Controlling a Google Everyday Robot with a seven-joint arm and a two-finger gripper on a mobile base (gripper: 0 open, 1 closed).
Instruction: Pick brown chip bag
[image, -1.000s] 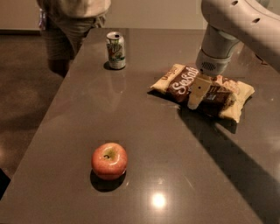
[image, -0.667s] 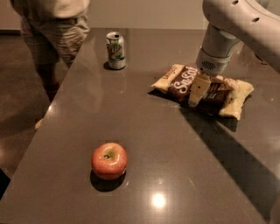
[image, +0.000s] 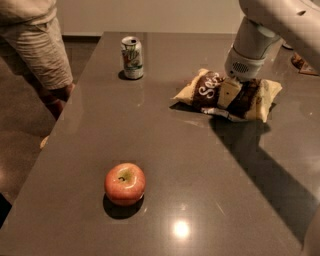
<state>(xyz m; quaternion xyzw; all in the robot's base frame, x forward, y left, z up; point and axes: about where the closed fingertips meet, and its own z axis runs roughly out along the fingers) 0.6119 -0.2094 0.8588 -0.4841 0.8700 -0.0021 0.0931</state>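
Camera view: looks down along a dark grey, glossy tabletop (image: 165, 145).

On its far right side lies the brown chip bag (image: 206, 90), flat and crinkled. Dark brown through the middle, cream-yellow at both ends, with white script lettering on the left half. Long axis runs left to right.

Reaching down from the upper right corner, a pale robot arm (image: 260, 30). At its end, the pincer (image: 231, 94), set on the brown centre of the bag and touching it. Cannot tell how far open the pincer stands, but it has the bag pinched between its fingers. Bag lying on the tabletop, with a thin dark shadow along its near edge.

Well left of the bag, toward the far edge, a green-and-white drink can (image: 132, 57), upright.

Near the front, well apart from both bag and can, a red and yellow apple (image: 125, 183), stem dimple upward, with its own shadow close beneath. Just right of the apple and nearer the front edge, a bright spot of reflected light.

From the bag toward the near right corner, the broad dark shadow of the arm across the tabletop.

Beyond the left edge, a person (image: 35, 50) standing on the floor, seen only from waist to lower leg, in khaki shorts.
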